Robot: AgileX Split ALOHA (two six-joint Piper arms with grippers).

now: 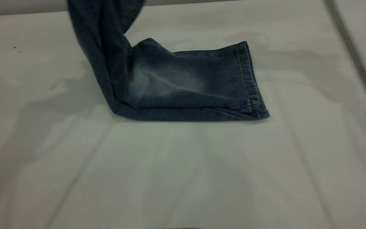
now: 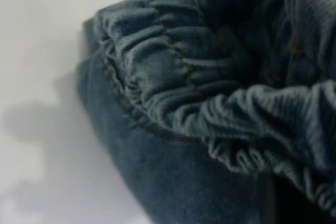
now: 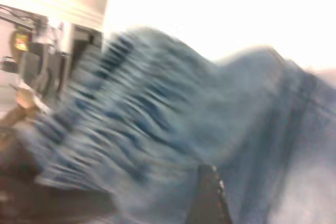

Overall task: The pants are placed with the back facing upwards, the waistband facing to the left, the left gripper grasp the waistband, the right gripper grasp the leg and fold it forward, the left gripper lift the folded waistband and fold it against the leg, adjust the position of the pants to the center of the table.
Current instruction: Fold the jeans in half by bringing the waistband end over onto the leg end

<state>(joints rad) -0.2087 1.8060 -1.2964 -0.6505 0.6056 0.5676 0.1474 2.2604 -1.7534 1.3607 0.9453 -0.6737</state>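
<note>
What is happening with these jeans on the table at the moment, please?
The pants are mid-fold. The waistband end is lifted off the table and rises out of the top of the exterior view, while the leg lies flat with its hem to the right. Neither gripper shows in the exterior view, so what holds the cloth up is out of sight.

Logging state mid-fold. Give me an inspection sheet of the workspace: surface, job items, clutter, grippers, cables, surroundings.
Surface: white table, a few dark specks at far left.
Job's things: pants folded, leg flat with hem at right; upper part lifted out of the exterior view's top; ruched waistband bunched up in left wrist view.
Clutter: nothing seen.
Grippers: neither in exterior view; a dark fingertip in right wrist view, grip unclear.
Cables: a blurred dark one across the right side of the exterior view.
Surroundings: blurred equipment beyond the table.
</note>
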